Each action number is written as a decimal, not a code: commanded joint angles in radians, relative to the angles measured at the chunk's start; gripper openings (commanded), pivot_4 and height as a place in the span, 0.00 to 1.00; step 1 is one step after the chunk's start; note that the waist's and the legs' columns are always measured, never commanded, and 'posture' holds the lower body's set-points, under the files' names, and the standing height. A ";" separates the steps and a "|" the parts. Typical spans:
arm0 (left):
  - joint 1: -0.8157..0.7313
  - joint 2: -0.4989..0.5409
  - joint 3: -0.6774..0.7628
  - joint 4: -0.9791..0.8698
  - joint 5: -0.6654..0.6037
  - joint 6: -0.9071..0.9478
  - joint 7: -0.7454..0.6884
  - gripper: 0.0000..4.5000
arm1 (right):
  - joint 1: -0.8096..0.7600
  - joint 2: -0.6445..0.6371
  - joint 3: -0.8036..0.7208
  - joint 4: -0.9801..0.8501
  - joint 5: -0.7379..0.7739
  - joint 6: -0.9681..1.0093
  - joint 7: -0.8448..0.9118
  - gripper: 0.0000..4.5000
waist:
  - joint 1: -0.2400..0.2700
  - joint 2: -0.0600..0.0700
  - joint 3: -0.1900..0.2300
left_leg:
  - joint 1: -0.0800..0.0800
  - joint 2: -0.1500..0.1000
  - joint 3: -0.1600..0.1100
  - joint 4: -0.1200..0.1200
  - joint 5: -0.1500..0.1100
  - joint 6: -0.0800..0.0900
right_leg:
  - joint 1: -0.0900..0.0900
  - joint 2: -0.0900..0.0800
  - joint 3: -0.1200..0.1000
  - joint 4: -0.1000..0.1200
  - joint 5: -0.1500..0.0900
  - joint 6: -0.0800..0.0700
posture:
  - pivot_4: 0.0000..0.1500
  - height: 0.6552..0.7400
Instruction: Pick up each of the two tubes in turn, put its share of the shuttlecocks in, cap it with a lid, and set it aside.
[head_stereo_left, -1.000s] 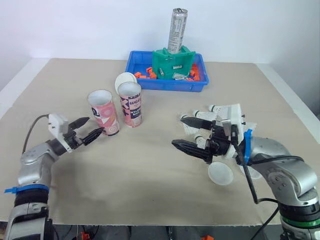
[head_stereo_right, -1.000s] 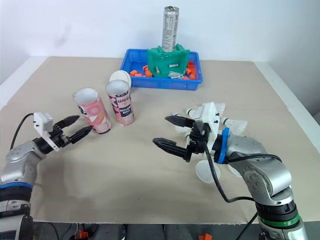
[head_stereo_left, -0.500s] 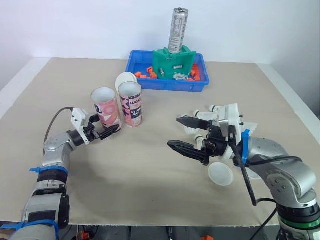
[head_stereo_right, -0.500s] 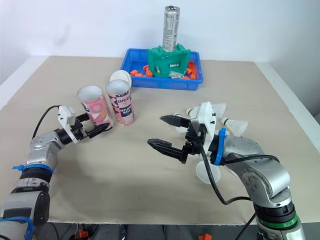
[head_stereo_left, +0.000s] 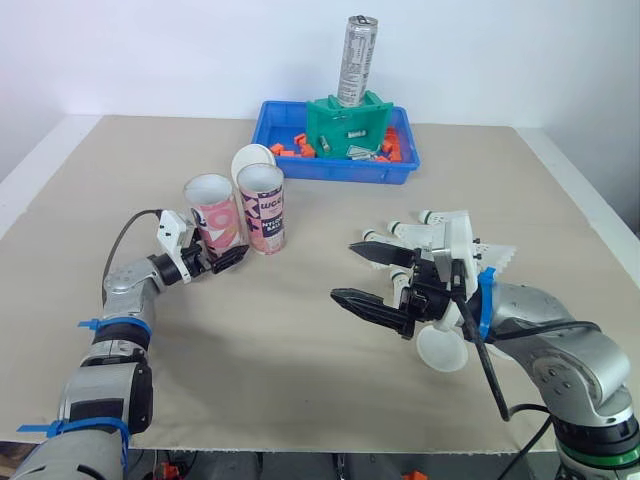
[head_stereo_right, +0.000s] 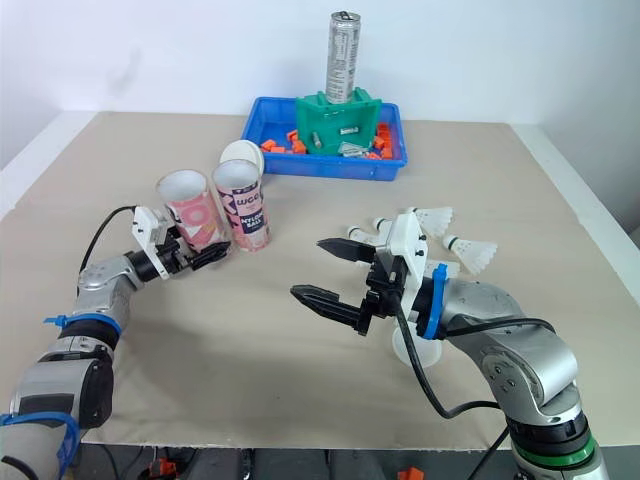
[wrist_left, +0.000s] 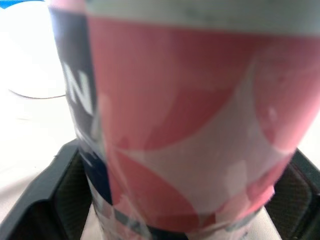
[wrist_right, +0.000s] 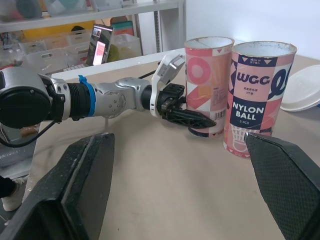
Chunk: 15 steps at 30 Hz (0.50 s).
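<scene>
Left gripper (head_stereo_left: 224, 255) straddles the base of the pink tube (head_stereo_left: 212, 212) at left, fingers spread. A low, lopsided squeeze could tip it into the neighbouring tube (head_stereo_left: 260, 208) just beside it — right gripper (head_stereo_left: 345, 271) gapes empty.

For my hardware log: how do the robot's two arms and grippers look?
The left arm and right arm are rounded silver-grey segments with black joints and blue bands. A white block sits at each wrist, and a thin black cable loops beside each forearm. The left gripper and right gripper each have two black, tapering fingers.
</scene>
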 joint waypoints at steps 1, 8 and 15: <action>-0.021 0.001 0.019 -0.006 -0.008 -0.016 0.005 0.62 | 0.000 -0.012 -0.034 -0.048 0.020 -0.005 -0.003 1.00 | 0.000 0.000 0.000 | 0.000 0.000 0.000 0.000 0.000 0.000 | 0.000 0.000 0.000 0.000 0.000 0.000 | 1.00 0.62; 0.019 0.031 0.049 -0.074 -0.039 -0.007 -0.007 0.62 | 0.008 -0.024 -0.044 -0.043 0.022 -0.008 0.002 1.00 | 0.000 0.000 0.000 | 0.000 0.000 0.000 0.000 0.000 0.000 | 0.000 0.000 0.000 0.000 0.000 0.000 | 1.00 0.62; 0.171 0.145 0.008 -0.437 -0.110 0.233 -0.143 0.62 | 0.111 -0.082 -0.117 -0.099 0.027 0.008 -0.017 1.00 | -0.001 0.000 0.000 | 0.000 0.001 0.000 -0.001 0.000 0.000 | 0.000 0.000 -0.001 0.000 0.000 -0.002 | 1.00 0.62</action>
